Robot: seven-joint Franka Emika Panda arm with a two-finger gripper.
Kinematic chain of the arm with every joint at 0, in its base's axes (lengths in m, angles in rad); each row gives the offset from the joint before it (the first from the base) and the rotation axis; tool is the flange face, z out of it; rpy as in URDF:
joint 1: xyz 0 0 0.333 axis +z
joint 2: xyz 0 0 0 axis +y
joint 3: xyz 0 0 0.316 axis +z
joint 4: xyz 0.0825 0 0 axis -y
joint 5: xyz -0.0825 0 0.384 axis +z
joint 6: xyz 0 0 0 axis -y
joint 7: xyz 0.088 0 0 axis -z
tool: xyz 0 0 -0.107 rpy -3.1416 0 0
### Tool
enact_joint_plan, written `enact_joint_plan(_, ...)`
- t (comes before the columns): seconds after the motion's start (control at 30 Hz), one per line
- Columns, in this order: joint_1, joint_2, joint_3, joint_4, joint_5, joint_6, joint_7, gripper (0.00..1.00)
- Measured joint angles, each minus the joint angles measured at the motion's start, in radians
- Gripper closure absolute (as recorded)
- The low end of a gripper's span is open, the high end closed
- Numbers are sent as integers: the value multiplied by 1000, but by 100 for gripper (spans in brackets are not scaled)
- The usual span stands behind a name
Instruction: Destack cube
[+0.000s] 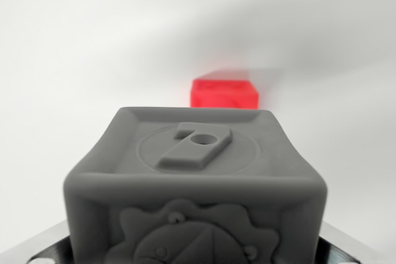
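A grey cube (195, 177) with a raised figure 7 on its top face and a gear-like relief on its near face fills the lower half of the wrist view, very close to the camera. Dark parts of my gripper (195, 258) show at both bottom corners, pressed against the cube's sides, so the gripper is shut on it. The fingertips themselves are hidden behind the cube. Beyond the grey cube's far edge, a red cube (224, 93) rests alone on the white surface, slightly blurred.
A plain white surface (93, 60) stretches all around, with a soft grey shadow at the upper right.
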Motion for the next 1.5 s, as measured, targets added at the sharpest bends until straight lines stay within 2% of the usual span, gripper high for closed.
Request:
enact_joint_plan(0.87, 0, 131, -20, 138, -36, -8, 98, 100)
enact_joint_plan(1.5, 1, 225, -32, 249, -55, -26, 168, 100)
